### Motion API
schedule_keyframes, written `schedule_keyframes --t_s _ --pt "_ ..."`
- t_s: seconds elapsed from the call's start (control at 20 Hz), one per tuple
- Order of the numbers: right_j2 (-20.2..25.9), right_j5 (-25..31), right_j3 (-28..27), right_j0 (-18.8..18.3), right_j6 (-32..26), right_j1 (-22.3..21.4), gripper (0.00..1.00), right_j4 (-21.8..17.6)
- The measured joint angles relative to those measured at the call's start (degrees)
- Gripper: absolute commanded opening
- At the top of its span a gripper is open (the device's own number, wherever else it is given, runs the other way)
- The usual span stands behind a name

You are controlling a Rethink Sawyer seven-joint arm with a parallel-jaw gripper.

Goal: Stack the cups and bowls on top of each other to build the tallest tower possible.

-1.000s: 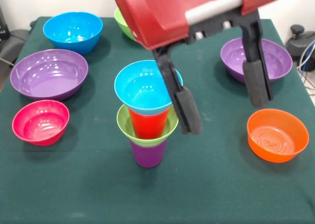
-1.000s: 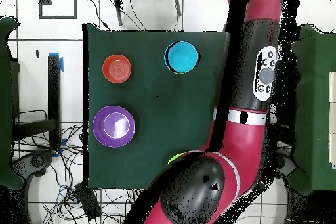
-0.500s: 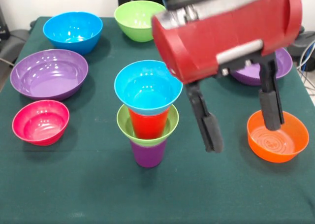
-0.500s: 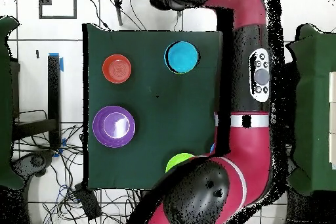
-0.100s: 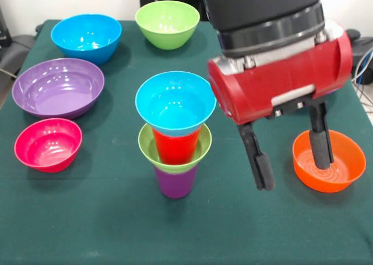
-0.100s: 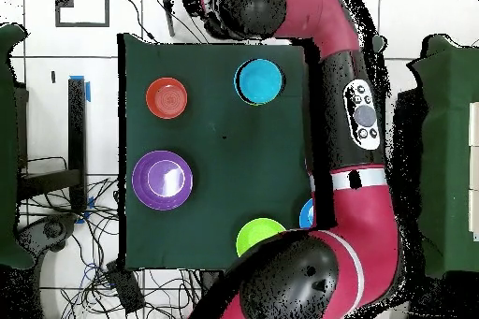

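Tower [image 5: 175, 134] mid-desk [image 5: 87, 218]: purple cup, lime bowl, red cup, blue bowl on top. Gripper [image 5: 294, 163] fingers spread, empty, high in front of orange bowl [image 5: 341, 169] near desk's edge. Step: fetching next piece.

I read this as a robotics lab: green cloth-covered table [image 6: 215, 194] on a pale tiled floor [image 6: 37, 100], loose cables [image 6: 84, 268] tangled around its edges, tape marks [image 6: 81, 86] stuck beside it.
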Motion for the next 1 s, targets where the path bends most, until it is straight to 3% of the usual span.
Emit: schedule_keyframes --t_s 0.5,1.0 --pt "-3.4 -8.9 12.6 -2.8 1.4 -0.9 1.00 0.0" --pt "-5.4 -13.0 18.5 -3.3 1.5 -1.2 1.00 0.2"
